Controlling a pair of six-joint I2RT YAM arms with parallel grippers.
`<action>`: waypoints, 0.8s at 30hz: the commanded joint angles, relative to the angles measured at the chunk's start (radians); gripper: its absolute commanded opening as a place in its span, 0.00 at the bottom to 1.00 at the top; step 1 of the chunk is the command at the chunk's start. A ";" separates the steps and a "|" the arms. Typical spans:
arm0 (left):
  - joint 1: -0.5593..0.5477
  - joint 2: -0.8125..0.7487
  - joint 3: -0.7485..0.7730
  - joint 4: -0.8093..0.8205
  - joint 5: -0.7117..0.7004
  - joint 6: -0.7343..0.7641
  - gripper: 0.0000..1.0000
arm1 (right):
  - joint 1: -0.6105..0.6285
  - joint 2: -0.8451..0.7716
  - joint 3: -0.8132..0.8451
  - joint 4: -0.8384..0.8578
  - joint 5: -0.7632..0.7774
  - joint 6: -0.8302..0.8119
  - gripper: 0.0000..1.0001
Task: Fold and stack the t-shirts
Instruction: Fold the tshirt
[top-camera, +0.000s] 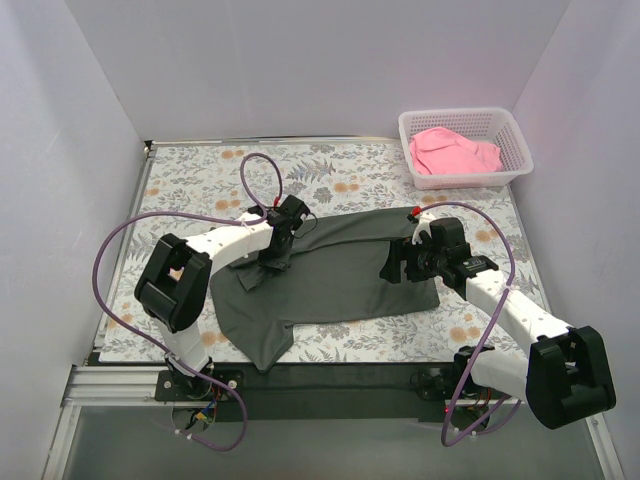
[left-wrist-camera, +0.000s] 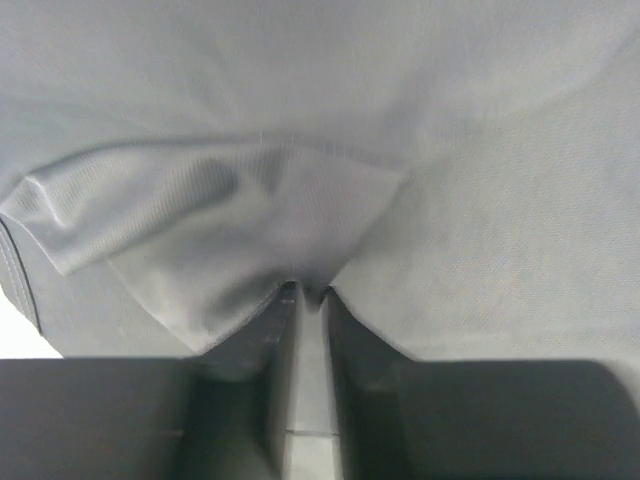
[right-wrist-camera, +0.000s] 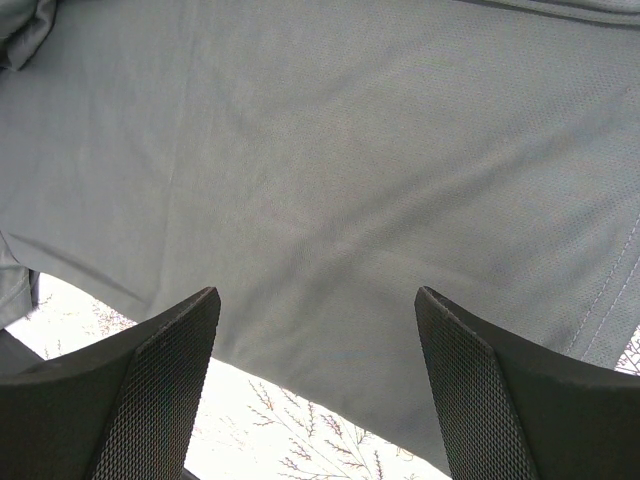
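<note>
The dark charcoal t-shirt lies spread across the middle of the table. My left gripper sits on its left part and is shut on a pinched fold of the cloth. My right gripper hovers over the shirt's right part, open and empty; its fingers frame the shirt's hem. The pink t-shirt lies crumpled in the white basket at the back right.
The white mesh basket stands at the table's back right corner. The floral tablecloth shows around the shirt. White walls close in the left, back and right sides.
</note>
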 joint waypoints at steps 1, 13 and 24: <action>0.006 -0.065 0.017 -0.074 0.036 -0.025 0.23 | 0.002 -0.020 -0.001 0.019 -0.007 -0.012 0.72; 0.309 -0.297 -0.170 0.074 0.169 -0.268 0.72 | -0.001 -0.012 0.023 0.014 0.039 -0.030 0.72; 0.555 -0.317 -0.312 0.338 0.332 -0.324 0.59 | -0.072 0.178 0.212 0.035 0.122 0.001 0.61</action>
